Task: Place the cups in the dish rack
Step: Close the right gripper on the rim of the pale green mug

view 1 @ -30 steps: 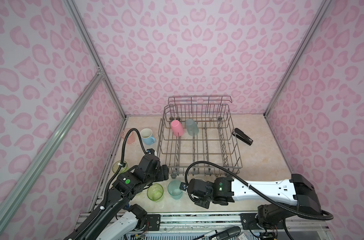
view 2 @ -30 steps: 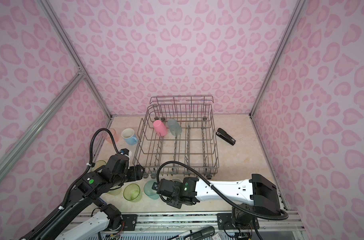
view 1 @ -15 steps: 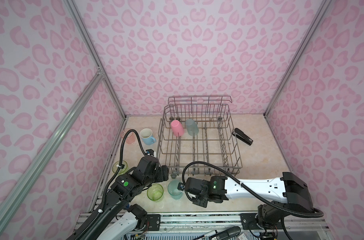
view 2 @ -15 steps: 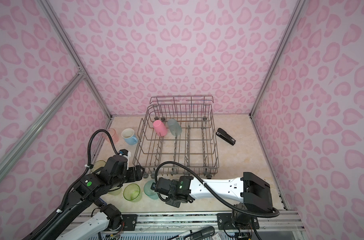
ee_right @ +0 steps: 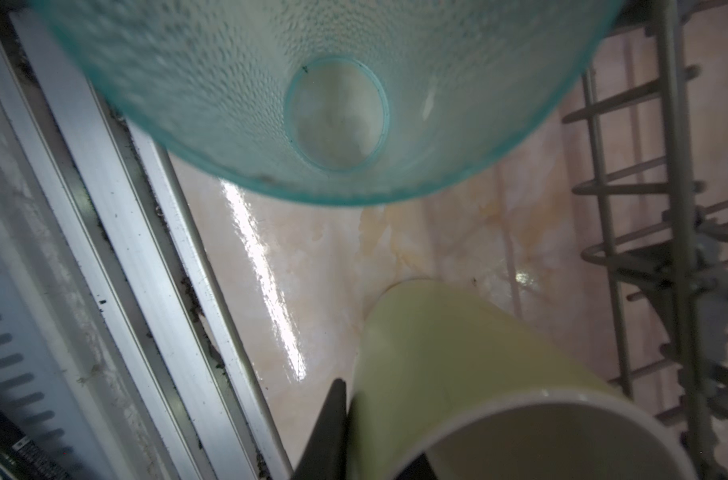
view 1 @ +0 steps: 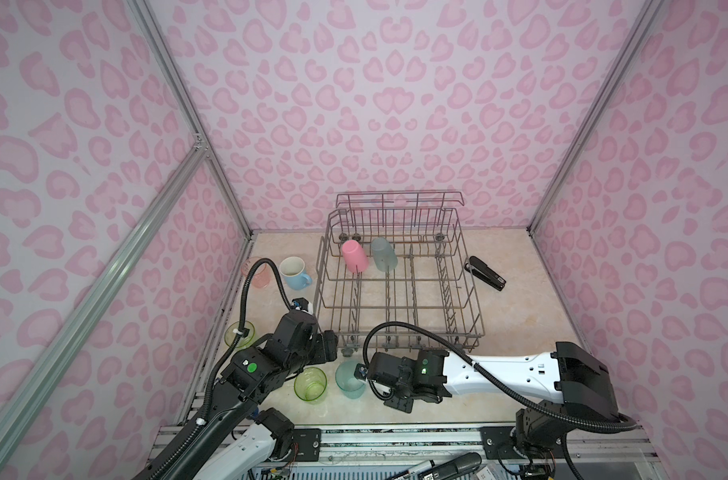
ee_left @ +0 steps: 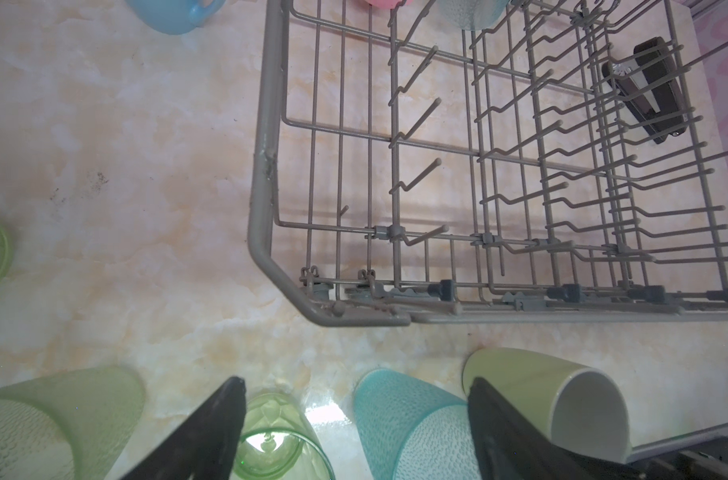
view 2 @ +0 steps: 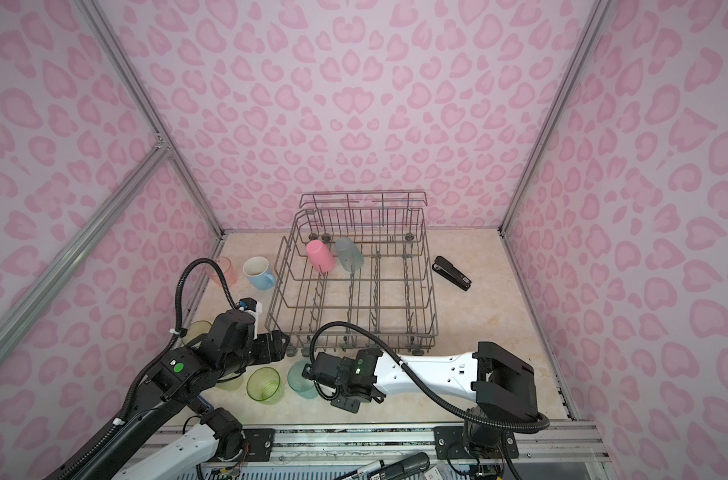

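Near the counter's [view 1: 520, 332] front edge, the right gripper [ee_right: 383, 417] has clamped the light-green mug [ee_right: 458, 365] (left gripper [ee_left: 356, 380] gapes). Racking looks next.

left gripper [ee_left: 356, 380] – jaws spread wide | right gripper [ee_right: 381, 419] – jaws pinched close

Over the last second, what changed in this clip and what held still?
The right arm slid further toward the teal cup, and the right tool closed on the wall of the light-green mug standing upright. The left tool stayed open near the front corner of the dish rack. The pink cup and grey cup in the rack, and the cups outside it, did not move.
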### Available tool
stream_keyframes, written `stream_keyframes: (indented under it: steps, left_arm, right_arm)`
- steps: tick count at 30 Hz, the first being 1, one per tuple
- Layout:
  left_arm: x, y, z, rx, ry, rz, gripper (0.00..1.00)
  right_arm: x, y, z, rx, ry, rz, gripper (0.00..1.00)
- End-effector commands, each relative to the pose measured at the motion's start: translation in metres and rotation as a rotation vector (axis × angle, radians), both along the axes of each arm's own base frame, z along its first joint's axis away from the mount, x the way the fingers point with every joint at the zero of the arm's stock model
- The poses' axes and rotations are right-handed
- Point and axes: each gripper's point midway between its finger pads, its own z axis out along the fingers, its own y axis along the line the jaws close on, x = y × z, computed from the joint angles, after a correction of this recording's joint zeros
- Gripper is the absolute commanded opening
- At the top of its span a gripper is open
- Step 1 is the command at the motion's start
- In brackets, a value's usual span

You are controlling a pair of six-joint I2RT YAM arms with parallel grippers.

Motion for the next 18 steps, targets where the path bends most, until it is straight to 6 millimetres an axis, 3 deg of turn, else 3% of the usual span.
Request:
stream_keyframes:
  steps: [1,18]
  left_arm:
    - [0.003,0.0,0.002,0.002,-0.017,0.003,0.86]
    - [0.004,0.001,0.002,0.0,-0.025,0.015,0.86]
  right_arm:
    - [0.002,-0.002,0.002,-0.008,-0.016,0.001,0.1]
    - [0.0,-0.002,0.028,0.066,-0.032,-0.012,0.0]
